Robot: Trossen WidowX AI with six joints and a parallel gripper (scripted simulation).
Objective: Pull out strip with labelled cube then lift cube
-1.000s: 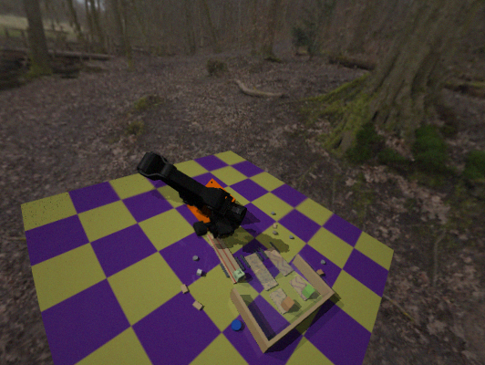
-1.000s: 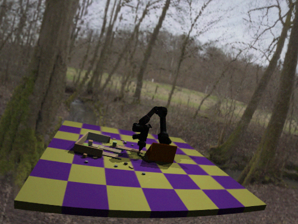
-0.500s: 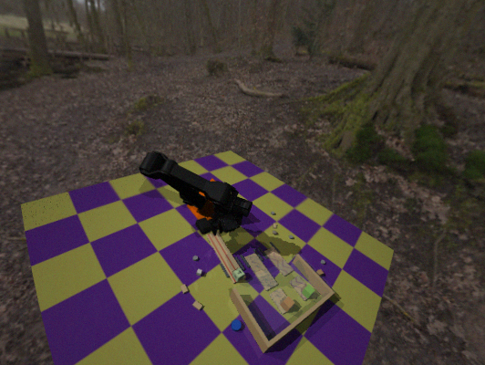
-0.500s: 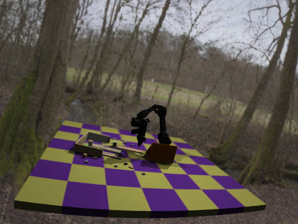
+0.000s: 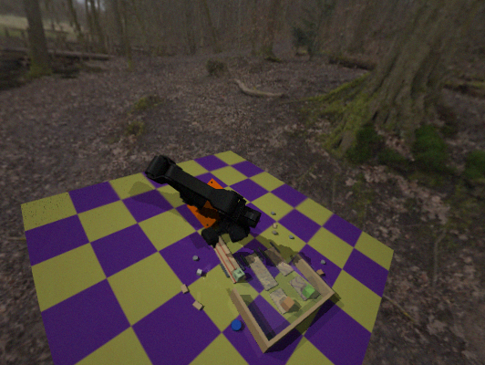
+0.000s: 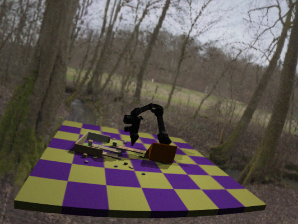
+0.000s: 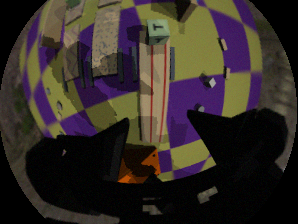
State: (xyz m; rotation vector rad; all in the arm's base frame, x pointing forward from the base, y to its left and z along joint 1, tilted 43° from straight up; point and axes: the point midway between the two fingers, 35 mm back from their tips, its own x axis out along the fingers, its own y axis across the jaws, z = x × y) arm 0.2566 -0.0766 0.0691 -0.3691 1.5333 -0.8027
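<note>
The pale strip with two red lines is in one piece and lies outside the tray's open side, pointing at the arm's base. The pale green labelled cube, marked T, stands on its far end. My gripper is open and empty, above the strip's near end, its fingers on either side of the strip in the wrist view. A speckled strip and another strip are each separate from the pieces farther in.
The wooden tray holds an orange cube and a green cube on strip pieces. Dark rails flank the strips. A blue disc, a white cube and small chips lie around.
</note>
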